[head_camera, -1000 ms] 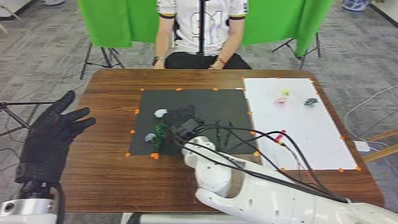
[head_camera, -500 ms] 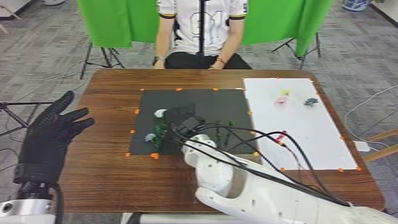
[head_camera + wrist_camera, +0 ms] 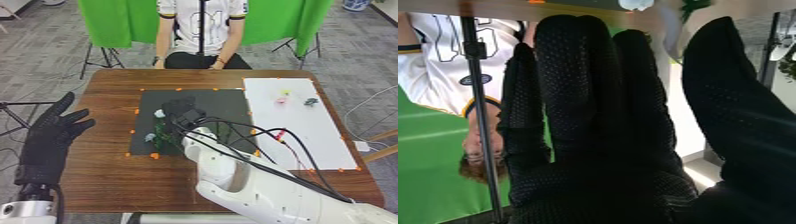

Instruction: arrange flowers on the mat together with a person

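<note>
We have our left hand (image 3: 46, 134) at near left, fingers loosely spread. A pale blue flower (image 3: 150, 136) lies on the dark mat's (image 3: 227, 102) left part. Farther, our right hand (image 3: 181, 111) is over the mat, fingers straight, nearly together, thumb apart, beside a white flower (image 3: 160, 113). A pink flower (image 3: 281, 101) lies on the white sheet (image 3: 313, 150).

Brown wooden table (image 3: 107, 190) | dark mat (image 3: 226, 100) on it | white sheet (image 3: 286, 120) right of mat | orange pieces (image 3: 155, 156) around both
</note>
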Controlling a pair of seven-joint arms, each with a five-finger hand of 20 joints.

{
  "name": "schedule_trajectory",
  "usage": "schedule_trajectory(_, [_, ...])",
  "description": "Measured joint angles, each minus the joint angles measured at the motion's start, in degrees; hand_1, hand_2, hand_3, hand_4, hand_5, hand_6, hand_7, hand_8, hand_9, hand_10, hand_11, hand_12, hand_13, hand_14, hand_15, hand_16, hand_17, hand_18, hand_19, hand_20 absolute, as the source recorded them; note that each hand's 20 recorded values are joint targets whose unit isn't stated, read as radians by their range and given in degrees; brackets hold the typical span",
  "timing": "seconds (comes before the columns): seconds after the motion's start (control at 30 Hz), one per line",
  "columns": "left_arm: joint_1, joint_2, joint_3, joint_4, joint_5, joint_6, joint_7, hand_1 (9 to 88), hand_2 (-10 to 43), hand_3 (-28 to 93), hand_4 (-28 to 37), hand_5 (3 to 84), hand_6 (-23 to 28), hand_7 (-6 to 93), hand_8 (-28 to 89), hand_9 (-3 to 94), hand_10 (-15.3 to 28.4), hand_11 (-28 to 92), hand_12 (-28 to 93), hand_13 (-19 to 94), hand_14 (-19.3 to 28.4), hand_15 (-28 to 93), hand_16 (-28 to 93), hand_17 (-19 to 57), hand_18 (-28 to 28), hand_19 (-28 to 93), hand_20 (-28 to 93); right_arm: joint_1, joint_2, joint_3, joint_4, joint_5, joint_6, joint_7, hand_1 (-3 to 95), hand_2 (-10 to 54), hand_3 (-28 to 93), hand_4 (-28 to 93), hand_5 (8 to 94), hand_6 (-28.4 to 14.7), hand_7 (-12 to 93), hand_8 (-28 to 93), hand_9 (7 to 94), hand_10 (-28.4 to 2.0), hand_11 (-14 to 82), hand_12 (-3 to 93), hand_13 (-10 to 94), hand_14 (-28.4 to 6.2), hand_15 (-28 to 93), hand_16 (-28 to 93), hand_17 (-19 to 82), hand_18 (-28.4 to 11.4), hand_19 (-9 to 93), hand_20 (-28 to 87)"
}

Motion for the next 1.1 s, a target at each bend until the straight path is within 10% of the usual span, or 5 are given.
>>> schedule_trajectory(0.5, [-0.51, -0.19, 0.76, 0.08, 0.08, 0.01, 0.00, 21.2, 2.1, 80, -28.3, 30.5, 4.4, 15.3, -11, 33.3, 18.8, 26, 12, 24, 27.2, 56, -9, -8.9, 23.2, 49, 22, 0.92, -0.02, -3.47, 1.83, 0.33, 5.14, -0.59, 60.7, -7.8, 58, -28, 81.6, 2.4, 20, 2, 83.3, -8.2, 10.5, 31.1, 71, -6.0, 55, 22, 28, -19.1, 84, 4])
schedule_trajectory(1.1, [-0.86, -0.22, 0.80, 0.09, 0.08, -0.01, -0.26, 21.2, 2.3, 79, -28.3, 30.7, 4.5, 15.3, -11, 33.3, 18.9, 26, 12, 24, 27.2, 56, -9, -8.9, 23.1, 49, 22, 0.40, -0.03, -2.30, 1.79, 0.92, 4.90, -1.49, 47.7, -3.9, 70, -28, 72.3, 0.8, 14, -2, 74.6, -12.7, 20.7, 16.2, 70, -8.7, 56, 17, 27, -21.0, 84, 5])
